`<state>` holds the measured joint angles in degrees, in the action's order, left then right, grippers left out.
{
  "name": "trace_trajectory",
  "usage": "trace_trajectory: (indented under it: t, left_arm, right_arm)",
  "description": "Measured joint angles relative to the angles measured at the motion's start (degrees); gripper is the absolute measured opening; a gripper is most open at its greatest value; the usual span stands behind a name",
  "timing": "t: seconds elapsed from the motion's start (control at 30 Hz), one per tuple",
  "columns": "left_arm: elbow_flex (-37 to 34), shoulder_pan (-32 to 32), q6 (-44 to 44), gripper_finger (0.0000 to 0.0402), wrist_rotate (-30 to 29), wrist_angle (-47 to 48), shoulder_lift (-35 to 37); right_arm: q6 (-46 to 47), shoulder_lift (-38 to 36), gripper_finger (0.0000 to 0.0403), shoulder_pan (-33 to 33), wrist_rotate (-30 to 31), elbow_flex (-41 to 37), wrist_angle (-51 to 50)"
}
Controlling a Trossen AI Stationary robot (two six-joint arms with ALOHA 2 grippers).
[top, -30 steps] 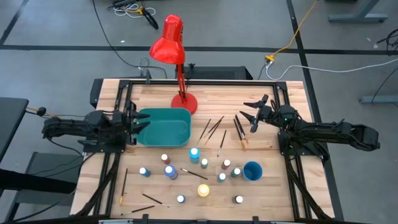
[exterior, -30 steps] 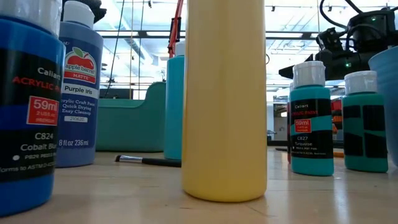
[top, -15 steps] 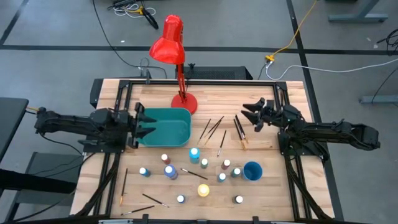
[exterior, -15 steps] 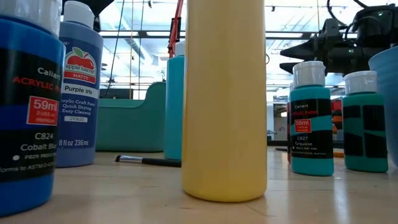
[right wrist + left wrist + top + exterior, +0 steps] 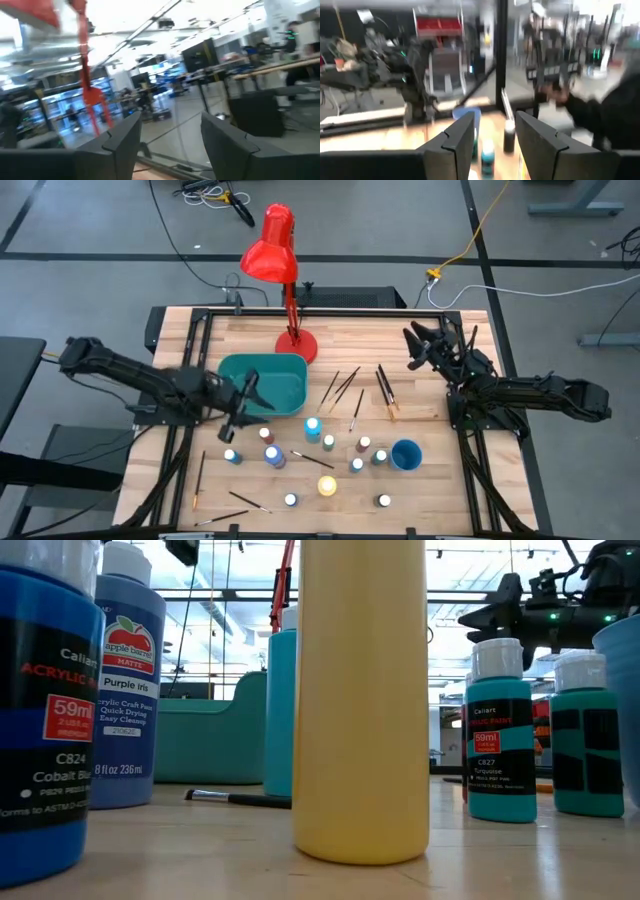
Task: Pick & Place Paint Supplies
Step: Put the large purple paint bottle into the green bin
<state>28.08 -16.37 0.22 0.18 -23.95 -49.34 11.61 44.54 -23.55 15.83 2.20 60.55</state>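
**Two arms poised over a table of paint supplies**

Seen from above, the left end effector (image 5: 243, 402) hangs over the front edge of the teal bin (image 5: 264, 383), at about 9 o'clock from the table's (image 5: 420, 495) centre; its wrist camera shows the two fingers (image 5: 451, 145) parted with nothing between them. The right end effector (image 5: 424, 345) sits raised near the table's back right corner, at roughly 2 o'clock, fingers (image 5: 220, 145) likewise spread and holding nothing. A red desk lamp (image 5: 276, 255) stands at 12 o'clock, its base just behind the bin.

The paint bottles (image 5: 313, 426) stand in a loose cluster across the front half of the table, from 5 to 7 o'clock, all upright with white caps; a yellow bottle (image 5: 327, 485) stands near the front edge, and a round blue cup (image 5: 406, 454) sits at the cluster's right end, at 4 o'clock. Several paintbrushes (image 5: 345, 385) lie fanned between the bin and the right arm, at about 1 to 2 o'clock from centre. More brushes lie toward the front left: one along the left edge (image 5: 199, 478), and another (image 5: 247, 502) near the front at 7 o'clock, with one (image 5: 312, 459) slanting among the bottles.

From table height, the yellow bottle (image 5: 362, 700) fills the middle, flanked by blue bottles (image 5: 128, 690) and teal ones (image 5: 498, 730), a brush (image 5: 235, 797) lying flat behind it
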Motion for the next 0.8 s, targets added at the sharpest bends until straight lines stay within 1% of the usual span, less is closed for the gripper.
trace_trajectory:
  t: [0.1, 0.17, 0.23, 0.37, 0.47, 0.57, 0.7, 0.8]
  left_arm:
    - [6.1, -4.4, -0.8, 0.0152, -8.5, 13.1, -3.5]
    - [8.2, -7.1, -2.7, 0.0152, -13.4, 17.7, -6.3]
    - [8.7, -9.5, -2.9, 0.0152, -15.0, 17.4, -9.1]
    - [8.6, -12.9, -6.0, 0.0152, -15.4, 12.6, -13.2]
    - [8.6, -14.7, -7.4, 0.0153, -15.9, 9.3, -15.3]
    - [8.6, -16.3, -9.7, 0.0162, -16.2, 9.3, -16.6]
    - [8.6, -18.3, -13.1, 0.0193, -20.2, 9.4, -18.4]
    - [8.6, -19.6, -13.1, 0.0221, -24.1, 9.4, -19.3]
  right_arm:
    - [0.2, 0.1, 0.021, 0.0, -6.8, 0.0, -0.4]
    - [1.5, 0.1, 0.021, 0.0, -11.1, 0.0, -0.8]
    - [2.4, 0.1, 0.021, 0.0, -15.1, 0.0, -1.2]
    - [4.4, 0.1, 0.021, 0.6, -22.2, 0.0, -1.6]
    - [4.0, 0.1, 0.0215, 1.8, -24.7, 0.0, -1.6]
    - [4.0, 0.1, 0.0231, 3.3, -25.7, 0.0, -1.8]
    - [3.8, 0.1, 0.0259, 5.2, -25.8, 0.0, -1.9]
    - [3.7, 0.1, 0.0274, 6.1, -25.8, 0.0, -1.9]
